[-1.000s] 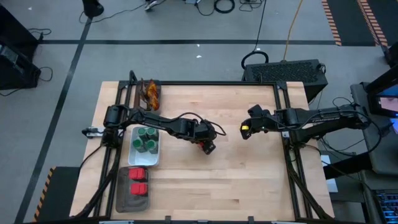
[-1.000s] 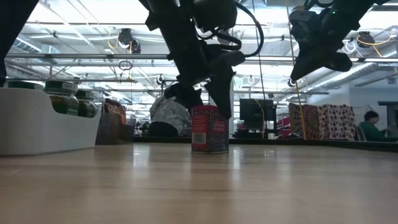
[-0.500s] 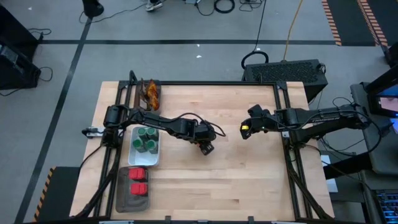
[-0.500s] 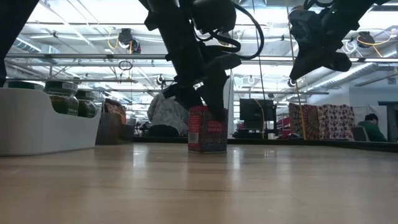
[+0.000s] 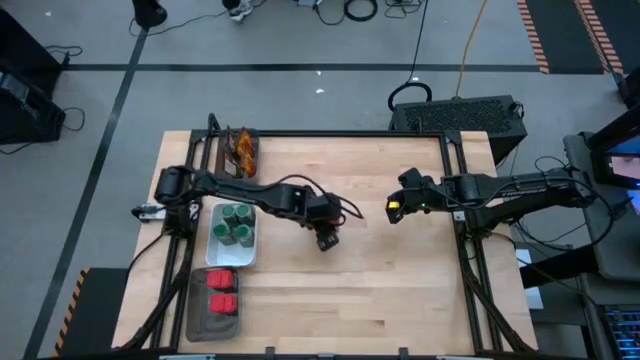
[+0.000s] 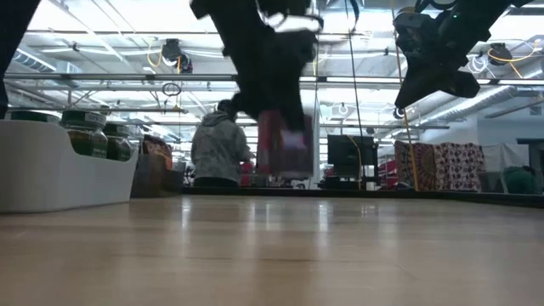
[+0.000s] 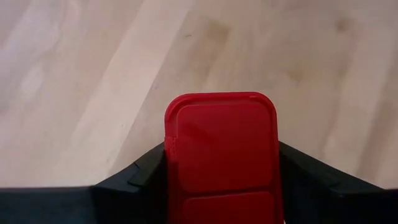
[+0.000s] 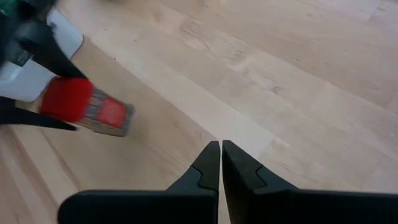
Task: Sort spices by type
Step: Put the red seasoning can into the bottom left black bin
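From above, the pale wooden table (image 5: pixel 380 280) has three trays along its left side. The white tray (image 5: pixel 232 250) holds round jars with green lids (image 5: pixel 235 226). The grey tray (image 5: pixel 203 318) near the front holds two red boxy packets (image 5: pixel 222 292). A dark tray at the back holds brown-orange crinkly sachets (image 5: pixel 241 150). The left gripper (image 5: pixel 325 238) is over the middle of the table, pinching a red box with a flat lid (image 5: pixel 327 240). The right gripper (image 5: pixel 396 210) waits nearby, to the right.

From table height, the red box (image 6: pixel 285 143) hangs in the air, above the wood, under the left arm. The jars (image 6: pixel 95 133) sit in the white tray (image 6: pixel 59 174). A person in a grey top (image 6: pixel 219 153) stands far behind.

In the left wrist view, the red box (image 7: pixel 222 149) is squeezed between the two dark fingers (image 7: pixel 143 174).

In the right wrist view, the right gripper (image 8: pixel 221 152) has its fingertips pressed together, holding nothing. The red box (image 8: pixel 87 107) shows farther off.
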Tool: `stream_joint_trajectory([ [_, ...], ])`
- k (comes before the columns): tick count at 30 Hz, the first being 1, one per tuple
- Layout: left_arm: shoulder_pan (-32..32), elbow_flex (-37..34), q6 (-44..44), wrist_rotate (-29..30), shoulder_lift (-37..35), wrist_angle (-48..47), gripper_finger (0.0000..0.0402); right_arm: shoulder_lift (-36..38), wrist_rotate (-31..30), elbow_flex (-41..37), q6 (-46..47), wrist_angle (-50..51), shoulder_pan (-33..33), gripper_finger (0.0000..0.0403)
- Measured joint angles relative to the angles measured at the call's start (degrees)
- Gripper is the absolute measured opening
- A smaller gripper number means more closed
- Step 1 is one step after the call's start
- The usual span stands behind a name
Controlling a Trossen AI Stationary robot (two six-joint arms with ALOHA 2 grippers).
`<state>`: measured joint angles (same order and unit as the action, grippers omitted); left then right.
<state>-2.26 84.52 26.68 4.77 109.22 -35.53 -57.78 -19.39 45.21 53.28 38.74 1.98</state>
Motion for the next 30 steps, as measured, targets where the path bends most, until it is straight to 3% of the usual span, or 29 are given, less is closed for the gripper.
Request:
stream_joint_trajectory([
  [6, 0.00, 0.32, -4.86, -3.22, -6.88, -3.23, 0.0224, 0.00, -0.01, 0.00, 0.00, -0.89, 0.00, 0.0000],
  [19, -0.82, 0.34, -6.68, -4.21, -19.72, -17.31, 0.0225, 0.00, 0.03, 0.00, 0.00, -4.19, 0.00, 0.0000],
  [25, -6.95, 0.34, -5.80, -5.80, -24.37, -21.90, 0.0225, 0.00, 0.03, 0.00, 0.07, -5.37, 0.02, 0.0000],
  [30, -13.67, 0.32, 0.54, -5.05, -28.53, -24.70, 0.0226, -0.07, 0.03, 0.00, 0.55, -7.27, 0.07, 0.0000],
])
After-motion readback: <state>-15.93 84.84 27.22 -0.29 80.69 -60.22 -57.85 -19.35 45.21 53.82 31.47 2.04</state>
